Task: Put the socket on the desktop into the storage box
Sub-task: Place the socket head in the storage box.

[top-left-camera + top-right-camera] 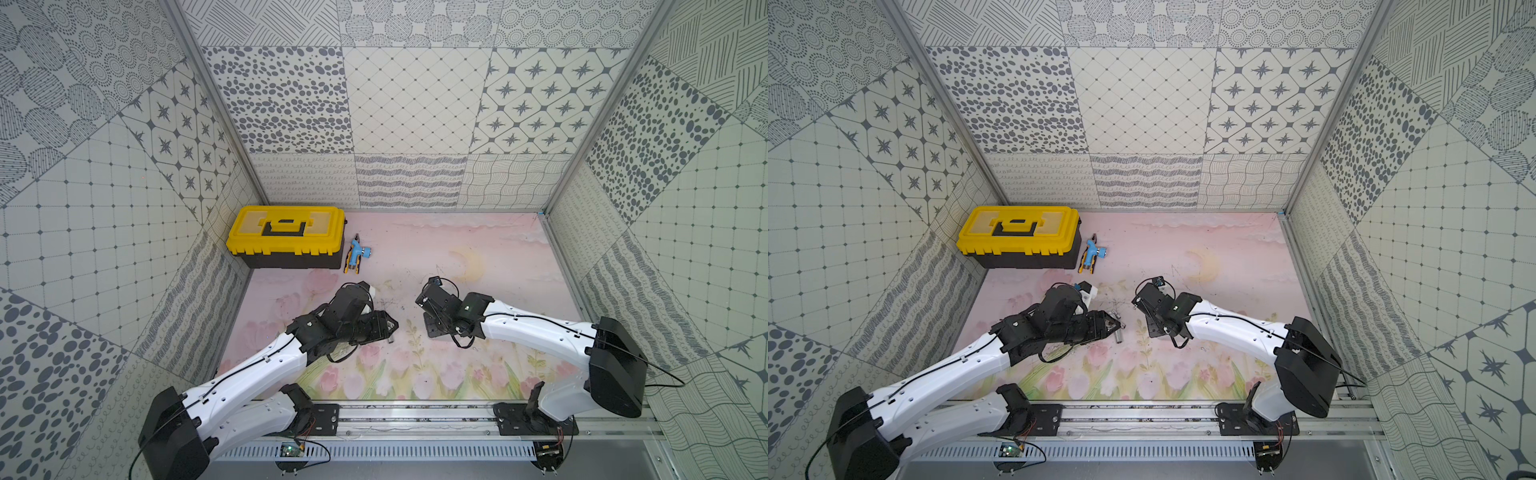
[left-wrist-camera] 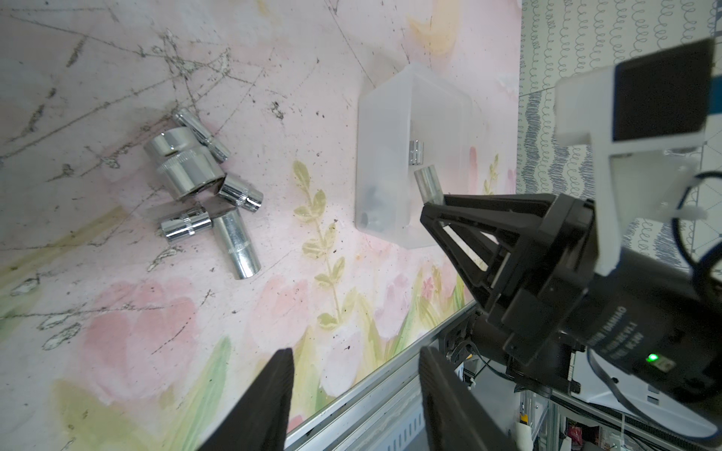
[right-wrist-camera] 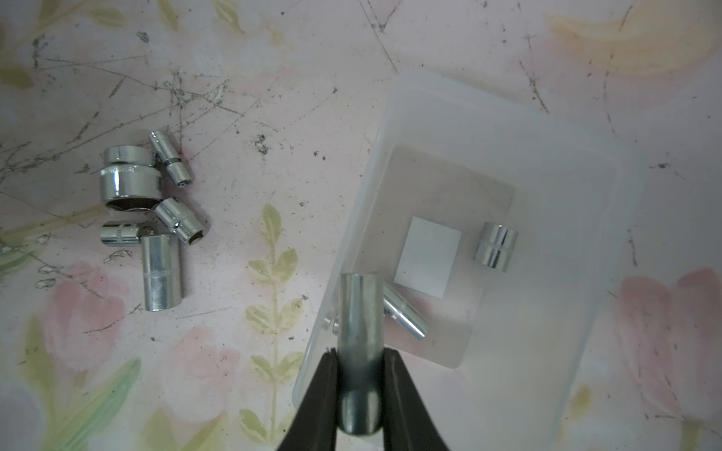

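My right gripper (image 3: 360, 353) is shut on a long steel socket (image 3: 360, 312), holding it upright over one end of the clear storage box (image 3: 508, 105). Two more sockets (image 3: 495, 246) lie in the box beside its white label. Several sockets (image 3: 148, 211) lie in a tight cluster on the pink desktop (image 1: 478, 241) beside the box. In the left wrist view my left gripper (image 2: 356, 351) stands open with nothing between its fingers, near the desktop's front edge, apart from the cluster (image 2: 203, 187) and the box (image 2: 385, 164). In both top views the arms hide the box.
A yellow-lidded black toolbox (image 1: 286, 232) stands at the back left corner, with a blue and yellow hand tool (image 1: 355, 257) lying next to it. A metal rail (image 1: 415, 415) runs along the front edge. Patterned walls enclose the desktop on three sides.
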`<act>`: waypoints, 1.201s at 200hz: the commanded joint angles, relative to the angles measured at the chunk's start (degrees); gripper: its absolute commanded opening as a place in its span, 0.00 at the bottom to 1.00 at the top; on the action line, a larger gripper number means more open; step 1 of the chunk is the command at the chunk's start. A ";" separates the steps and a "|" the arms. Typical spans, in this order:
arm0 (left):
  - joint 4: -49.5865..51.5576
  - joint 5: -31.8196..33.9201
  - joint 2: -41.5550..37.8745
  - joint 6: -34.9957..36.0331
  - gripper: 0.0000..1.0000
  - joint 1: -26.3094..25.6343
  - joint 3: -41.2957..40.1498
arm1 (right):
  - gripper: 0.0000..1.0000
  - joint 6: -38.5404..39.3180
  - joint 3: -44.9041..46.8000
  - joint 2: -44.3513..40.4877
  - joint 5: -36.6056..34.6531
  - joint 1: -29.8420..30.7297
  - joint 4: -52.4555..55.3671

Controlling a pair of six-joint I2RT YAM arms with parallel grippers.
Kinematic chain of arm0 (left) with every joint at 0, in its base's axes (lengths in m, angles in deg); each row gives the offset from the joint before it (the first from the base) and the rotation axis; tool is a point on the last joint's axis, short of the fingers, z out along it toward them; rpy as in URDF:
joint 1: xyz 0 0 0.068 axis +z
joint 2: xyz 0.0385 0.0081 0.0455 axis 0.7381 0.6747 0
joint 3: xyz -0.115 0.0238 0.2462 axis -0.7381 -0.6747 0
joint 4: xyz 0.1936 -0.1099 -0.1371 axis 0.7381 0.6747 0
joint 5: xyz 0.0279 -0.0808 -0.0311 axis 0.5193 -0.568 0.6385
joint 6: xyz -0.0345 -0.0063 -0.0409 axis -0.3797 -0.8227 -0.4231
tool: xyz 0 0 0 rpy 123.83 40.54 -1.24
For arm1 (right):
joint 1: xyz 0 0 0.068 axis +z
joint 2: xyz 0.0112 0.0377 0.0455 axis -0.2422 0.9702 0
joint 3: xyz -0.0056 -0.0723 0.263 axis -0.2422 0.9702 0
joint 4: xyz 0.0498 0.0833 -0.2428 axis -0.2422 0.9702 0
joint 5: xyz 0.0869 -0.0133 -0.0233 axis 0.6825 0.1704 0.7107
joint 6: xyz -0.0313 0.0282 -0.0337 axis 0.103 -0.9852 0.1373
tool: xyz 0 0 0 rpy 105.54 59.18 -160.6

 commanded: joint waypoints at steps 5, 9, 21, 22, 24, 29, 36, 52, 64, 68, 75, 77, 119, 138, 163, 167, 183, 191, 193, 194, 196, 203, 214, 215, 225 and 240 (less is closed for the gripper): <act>-0.78 -0.38 0.00 0.33 0.56 0.01 0.51 | 0.00 1.40 1.86 0.16 2.23 0.77 -3.54; -0.79 -0.45 0.01 0.37 0.56 -0.02 0.46 | 0.00 1.57 1.97 0.15 2.25 0.93 -3.62; -0.67 -0.29 0.03 0.45 0.56 -0.02 0.45 | 0.00 2.01 2.31 0.29 2.08 1.46 -3.72; -0.63 -0.29 0.03 0.42 0.56 0.02 0.45 | 0.00 2.06 2.30 0.31 2.08 1.58 -3.72; -0.66 -0.34 0.01 0.45 0.56 0.03 0.40 | 0.00 2.17 2.34 0.33 2.08 1.68 -3.77; -0.66 -0.29 0.01 0.43 0.56 -0.02 0.37 | 0.00 2.33 2.41 0.48 1.97 1.85 -3.81; -0.60 -0.22 0.01 0.47 0.56 0.00 0.31 | 0.00 2.51 2.54 0.83 1.76 2.19 -3.82; -0.53 -0.14 -0.01 0.40 0.56 -0.01 0.18 | 0.00 2.57 2.47 1.49 1.13 2.78 -3.86; -0.62 -0.13 0.02 0.46 0.56 0.00 0.10 | 0.00 2.52 2.50 1.82 0.78 3.00 -3.65; -0.61 -0.14 0.03 0.43 0.56 0.00 0.10 | 0.00 2.44 2.53 1.83 0.77 3.09 -3.65; -0.75 -0.12 0.08 0.42 0.56 0.04 0.10 | 0.00 2.40 2.54 1.83 0.69 3.26 -3.58; -0.70 -0.14 0.11 0.45 0.56 0.04 0.10 | 0.00 2.41 2.55 1.85 0.59 3.27 -3.56; -0.78 -0.15 0.38 0.50 0.56 -0.03 -0.17 | 0.00 0.82 2.88 1.16 -1.06 3.71 -1.36; -0.81 -0.05 0.27 0.63 0.56 -0.02 -0.24 | 0.00 -0.38 2.64 -0.10 -2.96 3.65 -0.14; -0.80 -0.10 0.05 0.51 0.56 0.02 -0.27 | 0.00 -2.05 1.62 -2.31 -4.32 3.39 0.74; -0.79 -0.03 0.11 0.53 0.56 -0.10 -0.26 | 0.00 -2.32 1.54 -2.51 -4.35 3.24 0.84; -0.57 0.03 -0.14 0.56 0.56 -0.02 -0.26 | 0.00 -3.45 1.15 -2.70 -4.40 2.60 1.63; -0.45 0.07 -0.23 0.71 0.56 0.04 -0.34 | 0.00 -4.40 1.13 -2.65 -4.89 2.16 2.49; -0.38 0.08 -0.36 0.66 0.56 0.01 -0.34 | 0.00 -4.52 1.15 -2.63 -4.98 2.03 2.73; -0.36 0.12 -0.34 0.65 0.56 0.04 -0.34 | 0.00 -4.67 1.15 -2.60 -5.01 1.95 2.79; -0.36 0.14 -0.35 0.73 0.56 -0.01 -0.39 | 0.00 -4.90 1.15 -2.58 -5.10 1.87 2.96; -0.28 0.19 -0.47 0.80 0.56 0.02 -0.50 | 0.00 -5.24 1.45 -2.83 -4.77 1.44 3.01; -0.33 0.26 -0.50 0.88 0.56 0.02 -0.61 | 0.00 -5.21 1.94 -2.93 -3.57 0.99 2.55; -0.33 0.24 -0.50 0.89 0.56 0.00 -0.61 | 0.00 -5.15 1.98 -2.92 -3.47 0.99 2.53; -0.33 0.32 -0.51 0.96 0.56 0.00 -0.69 | 0.00 -4.93 1.73 -2.43 -2.21 1.01 2.04; -0.39 0.39 -0.33 1.01 0.56 -0.01 -0.70 | 0.00 -5.58 1.23 -1.27 -0.48 1.10 0.89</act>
